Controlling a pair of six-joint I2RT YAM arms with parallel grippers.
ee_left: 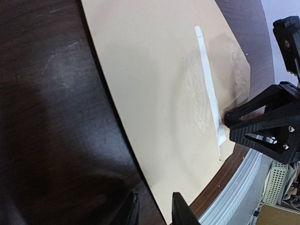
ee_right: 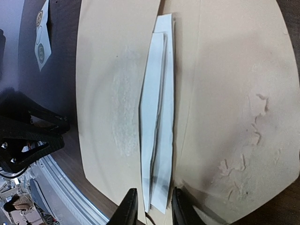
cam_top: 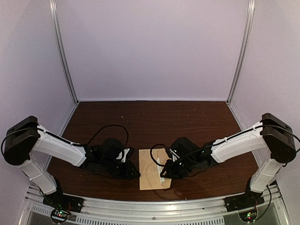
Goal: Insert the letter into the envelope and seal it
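The tan envelope (cam_top: 149,176) lies flat near the table's front edge, between both grippers. It also shows in the left wrist view (ee_left: 154,93) and the right wrist view (ee_right: 108,56). Its flap (ee_right: 243,117) lies open, with torn glue marks on it. The folded white letter (ee_right: 159,117) sticks out of the mouth as a narrow strip, also seen from above (cam_top: 161,168) and in the left wrist view (ee_left: 206,84). My right gripper (ee_right: 153,208) is open and low, its fingers on either side of the strip's near end. My left gripper (ee_left: 153,211) is open and empty, straddling the envelope's opposite edge.
A small white sticker card with round dots (ee_right: 42,33) lies on the dark wood table beyond the envelope. The metal rail at the table's front edge (ee_left: 243,187) runs close to the envelope's near corner. My right gripper (ee_left: 262,126) shows in the left wrist view.
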